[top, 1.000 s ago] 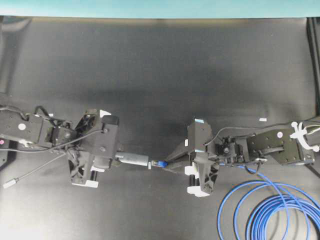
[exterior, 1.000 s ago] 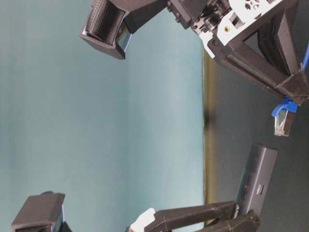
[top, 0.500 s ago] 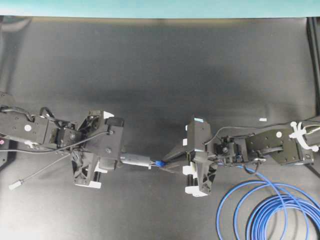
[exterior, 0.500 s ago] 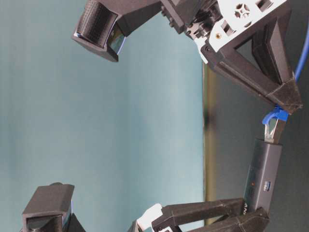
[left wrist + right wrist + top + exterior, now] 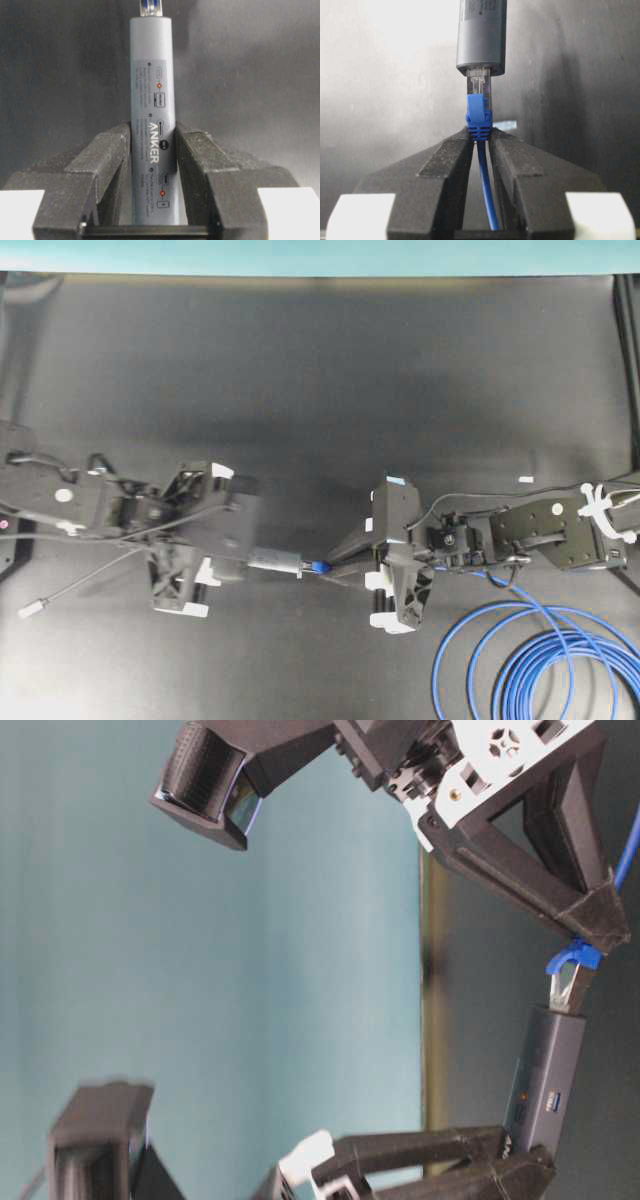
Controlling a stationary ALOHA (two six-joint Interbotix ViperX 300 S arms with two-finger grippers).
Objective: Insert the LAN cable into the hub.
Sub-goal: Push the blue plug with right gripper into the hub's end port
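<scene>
The hub [image 5: 275, 560] is a slim grey bar, and my left gripper [image 5: 238, 556] is shut on its rear half. In the left wrist view the fingers [image 5: 112, 155] press both sides of the hub [image 5: 152, 100]. My right gripper [image 5: 338, 566] is shut on the blue boot of the LAN cable [image 5: 322, 567]. In the right wrist view the clear plug [image 5: 479, 92] sits partly inside the end port of the hub [image 5: 481, 35], with the boot [image 5: 479, 120] at the tips of my right gripper [image 5: 480, 136]. Seen from table level, the plug [image 5: 568, 988] meets the hub [image 5: 545, 1080] above the mat.
The blue cable's loops [image 5: 540, 665] lie at the front right. The hub's thin grey cord ends in a silver plug [image 5: 30, 608] at the front left. A white tape scrap [image 5: 524, 479] lies on the black mat.
The left arm carried the hub to the right and the gap to the plug closed. The plug's tip now sits in the hub's end port. Both grips are unchanged.
</scene>
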